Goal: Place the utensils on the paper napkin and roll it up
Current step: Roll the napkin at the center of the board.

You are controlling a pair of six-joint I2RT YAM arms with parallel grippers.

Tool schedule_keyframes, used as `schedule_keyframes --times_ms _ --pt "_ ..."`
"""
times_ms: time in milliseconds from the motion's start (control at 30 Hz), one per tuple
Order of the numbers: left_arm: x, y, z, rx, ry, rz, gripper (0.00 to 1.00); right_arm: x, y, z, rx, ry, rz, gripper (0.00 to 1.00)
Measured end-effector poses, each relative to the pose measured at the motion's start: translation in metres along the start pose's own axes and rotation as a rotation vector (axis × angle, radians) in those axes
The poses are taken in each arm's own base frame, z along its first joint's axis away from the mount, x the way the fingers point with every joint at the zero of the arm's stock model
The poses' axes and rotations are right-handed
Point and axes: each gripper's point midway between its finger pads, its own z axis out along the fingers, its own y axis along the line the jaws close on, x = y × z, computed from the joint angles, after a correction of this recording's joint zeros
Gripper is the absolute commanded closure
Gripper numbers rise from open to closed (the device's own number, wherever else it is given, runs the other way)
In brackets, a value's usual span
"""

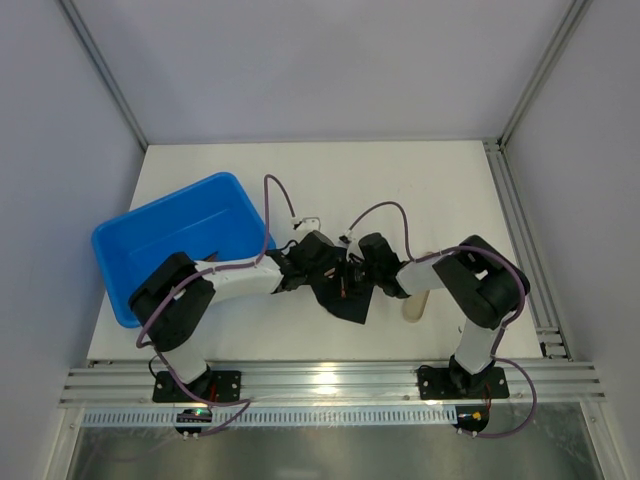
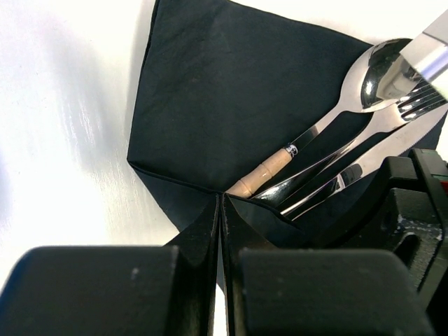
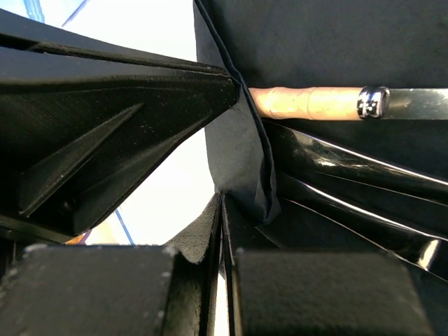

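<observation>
The left tool and the right tool are each pinched shut on the paper napkin's raised edge. The utensils lie on it just beyond the tool tips.

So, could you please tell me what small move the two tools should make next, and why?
Probably lift the pinched edge up and over the handles to start the roll. The left tool and right tool both appear shut on the near edge of the black paper napkin, and the spoon, fork and knife lie together on it, uncovered.
</observation>
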Motion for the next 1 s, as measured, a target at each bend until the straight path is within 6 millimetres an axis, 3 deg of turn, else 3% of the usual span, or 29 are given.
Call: schedule_keyframes --times_ms 333,700,1000 --pt "0.001 0.0 0.001 -0.003 0.003 -0.003 1.0 0.0 0.002 -0.001 0.005 0.002 -0.013 0.96" --pt "0.004 0.002 0.004 -0.011 0.011 -0.013 1.0 -0.016 0.023 -0.006 -0.028 -0.024 -0.068 0.96" --pt "0.005 0.002 0.004 -0.013 0.013 -0.013 1.0 -0.001 0.004 0.004 -0.009 0.028 -0.029 0.96"
